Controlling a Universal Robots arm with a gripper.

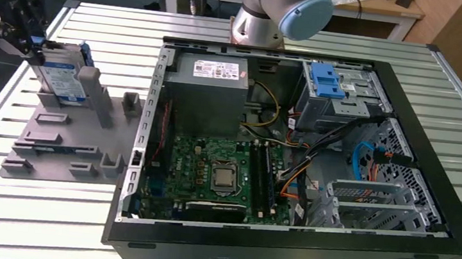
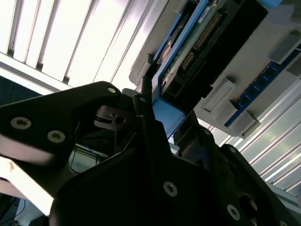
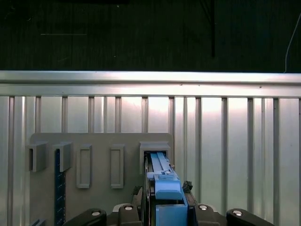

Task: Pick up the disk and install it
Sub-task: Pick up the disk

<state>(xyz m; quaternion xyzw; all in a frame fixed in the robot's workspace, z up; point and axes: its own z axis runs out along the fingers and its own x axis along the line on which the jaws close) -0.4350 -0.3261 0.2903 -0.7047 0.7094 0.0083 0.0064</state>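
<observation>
The disk [image 1: 58, 77] stands on edge in a slot of the grey holder plate [image 1: 57, 143], at the exterior view's left; its blue-and-white label and blue frame show. My gripper [image 1: 27, 40] is at the disk's upper end and looks shut on it. In the first wrist view the disk [image 3: 162, 181] appears edge-on, with a dark finger close against each side of its blue frame and its far end in a grey slot [image 3: 154, 147]. The second wrist view has the disk [image 2: 202, 37] close up, a thin finger [image 2: 146, 101] lying along its blue edge.
An open computer case [image 1: 287, 254] lies at the exterior view's right, with motherboard, power supply and a drive bay with a blue latch [image 1: 330, 83]. The arm's base [image 1: 260, 16] is behind it. The holder plate [image 3: 99, 141] has several empty slots on the slatted metal table [image 1: 32, 224].
</observation>
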